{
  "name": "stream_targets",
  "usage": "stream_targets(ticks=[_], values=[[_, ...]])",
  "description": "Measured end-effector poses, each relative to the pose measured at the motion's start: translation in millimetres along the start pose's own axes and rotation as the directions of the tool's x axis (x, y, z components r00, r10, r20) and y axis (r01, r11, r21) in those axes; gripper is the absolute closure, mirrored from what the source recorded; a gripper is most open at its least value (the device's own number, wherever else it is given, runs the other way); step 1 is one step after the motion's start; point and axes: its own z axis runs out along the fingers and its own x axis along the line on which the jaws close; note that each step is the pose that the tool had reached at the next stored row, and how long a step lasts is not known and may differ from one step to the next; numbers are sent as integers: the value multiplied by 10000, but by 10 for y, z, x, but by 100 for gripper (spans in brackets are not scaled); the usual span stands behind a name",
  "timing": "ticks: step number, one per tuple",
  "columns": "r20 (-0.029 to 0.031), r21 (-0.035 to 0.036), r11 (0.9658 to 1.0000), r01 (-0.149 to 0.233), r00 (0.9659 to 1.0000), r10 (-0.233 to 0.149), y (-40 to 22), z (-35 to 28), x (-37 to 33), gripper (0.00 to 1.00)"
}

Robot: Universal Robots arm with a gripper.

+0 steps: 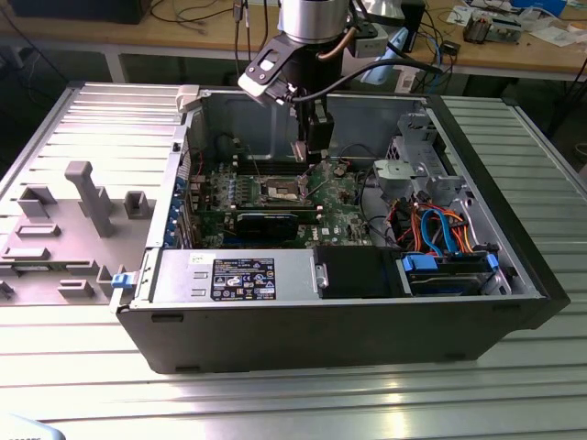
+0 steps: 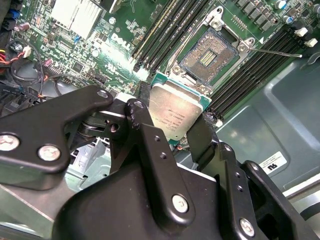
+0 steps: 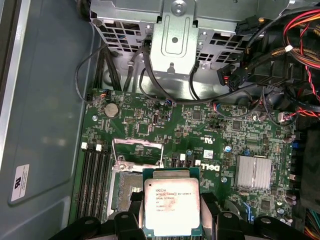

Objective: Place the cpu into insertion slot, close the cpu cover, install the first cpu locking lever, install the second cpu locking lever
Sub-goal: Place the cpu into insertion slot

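While cpu cover (image 3: 137, 143) stands tipped open, tool (image 2: 170, 122) pinches cpu (image 2: 176, 112) by two sides. Cpu hangs near bare insertion slot (image 2: 210, 57), not in yet. Green board (image 2: 125, 40) around, inside computer case (image 1: 348, 321).

We tag this a robotics lab or workshop, not a home. A ribbed metal table (image 1: 459, 394) carries an open computer case (image 1: 348, 330), its motherboard (image 1: 339, 215) and coloured drive wires (image 1: 440, 229) laid bare. A robot arm (image 1: 316, 18) reaches in from above. In the second wrist view its gripper (image 2: 170, 125) pinches the cpu (image 2: 175, 107) over the board. Grey fixture blocks (image 1: 87, 197) sit on the table at the exterior view's left. At the far side we see a wooden workbench (image 1: 110, 35) strewn with cables (image 1: 197, 14) and small parts.
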Motion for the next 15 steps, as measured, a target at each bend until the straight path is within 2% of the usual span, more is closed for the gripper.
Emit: stream_targets(ticks=[15], values=[[7,0,10000,-82,10000,82,0,4,0,46]])
